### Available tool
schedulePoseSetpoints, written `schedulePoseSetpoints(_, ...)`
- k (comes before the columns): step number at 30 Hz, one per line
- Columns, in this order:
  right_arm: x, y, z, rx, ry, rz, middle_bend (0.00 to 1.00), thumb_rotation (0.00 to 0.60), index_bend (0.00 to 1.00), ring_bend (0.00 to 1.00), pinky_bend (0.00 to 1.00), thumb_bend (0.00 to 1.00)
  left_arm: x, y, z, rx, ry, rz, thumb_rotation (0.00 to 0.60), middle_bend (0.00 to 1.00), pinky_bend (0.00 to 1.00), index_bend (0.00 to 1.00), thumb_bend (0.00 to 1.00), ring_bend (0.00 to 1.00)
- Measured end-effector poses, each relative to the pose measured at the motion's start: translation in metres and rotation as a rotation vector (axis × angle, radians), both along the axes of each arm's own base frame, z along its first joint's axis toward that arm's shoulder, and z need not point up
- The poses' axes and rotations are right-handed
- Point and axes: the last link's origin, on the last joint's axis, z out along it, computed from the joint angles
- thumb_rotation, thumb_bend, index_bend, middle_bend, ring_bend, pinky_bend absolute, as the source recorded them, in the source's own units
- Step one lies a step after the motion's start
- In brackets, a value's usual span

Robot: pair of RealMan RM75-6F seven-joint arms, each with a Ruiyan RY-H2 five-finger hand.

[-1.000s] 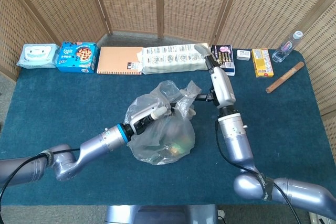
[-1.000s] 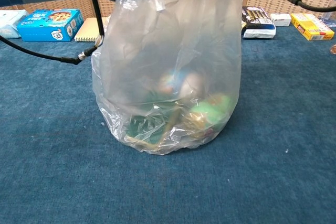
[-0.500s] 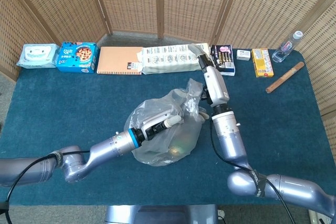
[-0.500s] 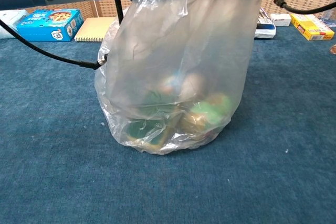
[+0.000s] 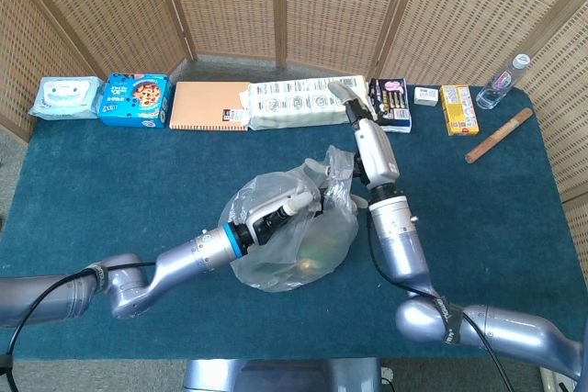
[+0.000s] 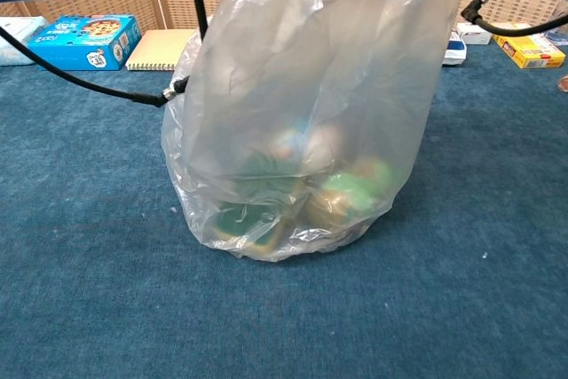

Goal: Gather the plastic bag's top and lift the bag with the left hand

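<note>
You've got the clear, crinkled plastic bag (image 6: 302, 122) standing upright mid-table on the blue cloth, bottom touching the surface in your chest view. Top film is bunched and pulled upward, out of that frame. Inside, at the bottom, you can see blurry green, yellowish and pale rounded items; can't identify them.

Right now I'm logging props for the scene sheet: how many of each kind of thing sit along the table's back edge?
Wipes pack: 1
Boxes (blue, dark, small white, yellow): 4
Notebook: 1
Long white printed package: 1
Water bottle: 1
Brown stick: 1
Total: 9
</note>
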Motion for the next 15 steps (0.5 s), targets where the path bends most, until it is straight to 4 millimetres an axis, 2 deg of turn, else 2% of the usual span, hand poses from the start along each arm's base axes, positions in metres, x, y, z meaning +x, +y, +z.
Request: schedulePoseSetpoints(15, -0.012, 0.006, 0.005, 0.016, 0.019, 0.022, 0.06, 0.600, 0.02, 0.01, 0.04, 0.02, -0.026, 0.011, 0.011, 0.005, -0.042, 0.086, 0.000, 0.23, 0.20, 0.34, 0.17, 0.38)
